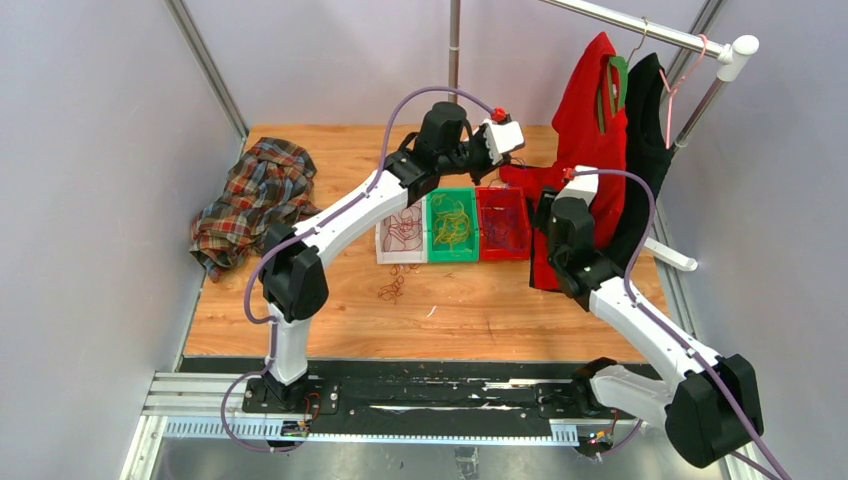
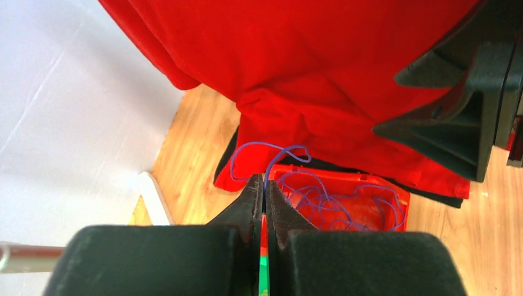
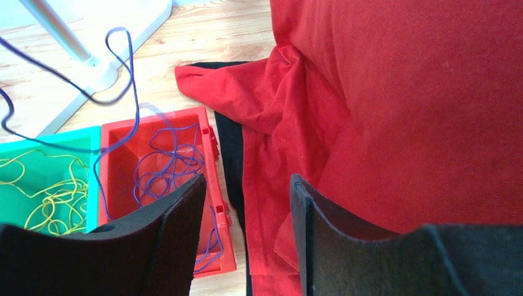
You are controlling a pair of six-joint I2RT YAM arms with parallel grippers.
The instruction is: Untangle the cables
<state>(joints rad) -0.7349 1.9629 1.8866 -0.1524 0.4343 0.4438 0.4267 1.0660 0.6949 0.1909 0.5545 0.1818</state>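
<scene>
Fingers (image 2: 247,203) of the left gripper (image 2: 264,180): pressed flat together, pinching one purple strand (image 2: 274,149) right at the tips. Arches in a loose loop above those tips, then falls back toward the red bin (image 2: 354,180) just beyond. More purple cables (image 2: 327,200) heaped inside that bin, tangled over one another.

Fingers (image 3: 179,216) of the right gripper (image 3: 247,185): about half open, gripping nothing. Below the gap, only folds of the red shirt (image 3: 401,92) and a strip of black garment (image 3: 233,160) lying on the wood, just right of the red bin.

From above: three bins side by side in a row at mid-table (image 1: 480,320), touching. Dark red cables (image 1: 403,228) in the white bin (image 1: 385,252) on the left, yellow cables (image 1: 452,222) in the green bin (image 1: 436,255) in the middle, purple ones in the red bin on the right. One loose dark red bunch (image 1: 392,290) on bare wood just in front of the white bin, with a small stray bit of strand (image 1: 432,312) near it, colour hard to tell.

Red shirt and black garment hanging from the rack (image 1: 640,30) at the far right, lower hems spilling onto the table beside the red bin. Plaid shirt (image 1: 255,200) crumpled at the far left, well apart from the bins.
</scene>
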